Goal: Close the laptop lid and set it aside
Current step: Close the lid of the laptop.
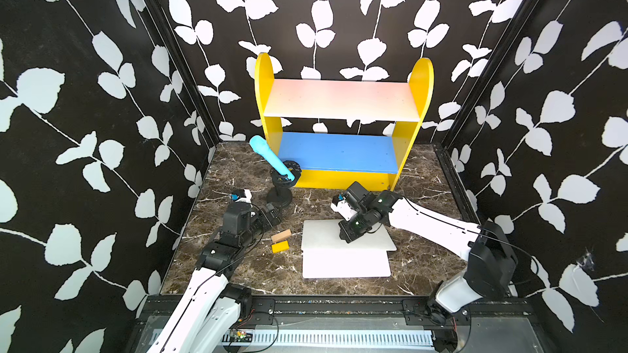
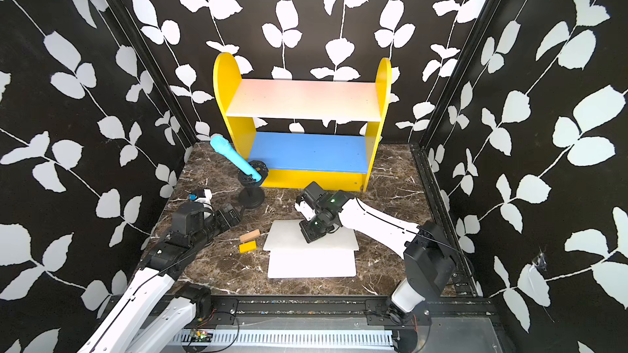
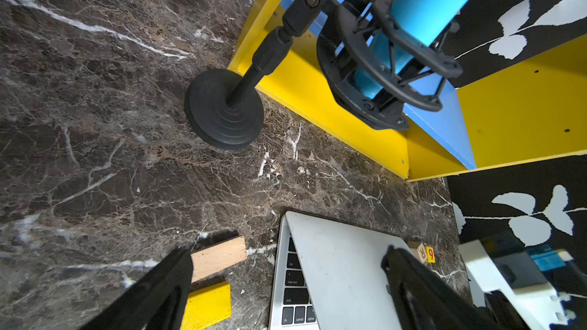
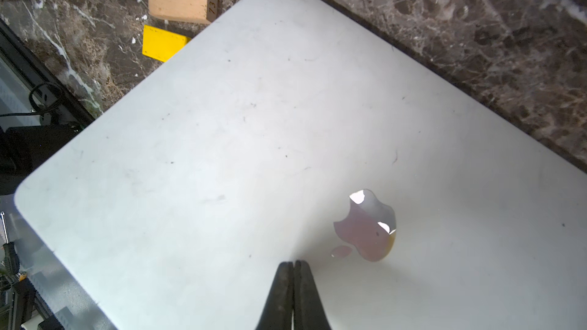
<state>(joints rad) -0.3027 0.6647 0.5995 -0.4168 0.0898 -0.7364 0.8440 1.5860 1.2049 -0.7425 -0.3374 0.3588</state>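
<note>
Right jaws clenched, left jaws spread wide and empty.
Tips of the right jaws rest on the lid (image 4: 222, 122) beside its apple logo (image 4: 368, 226); the laptop (image 1: 346, 264) sits half-closed on the worktop (image 1: 258, 275) before the yellow shelf (image 1: 339, 178).

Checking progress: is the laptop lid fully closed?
No: the left wrist view shows the lid tilted up, with keyboard keys exposed beneath it.

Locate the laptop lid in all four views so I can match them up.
In a top view: the lid is below centre, slightly right.
In a top view: the lid is below centre.
Left wrist: the lid is in the foreground, keyboard showing beneath.
Right wrist: the lid fills most of the frame.
Shared landmark: tan wooden block off the lid's corner.
</note>
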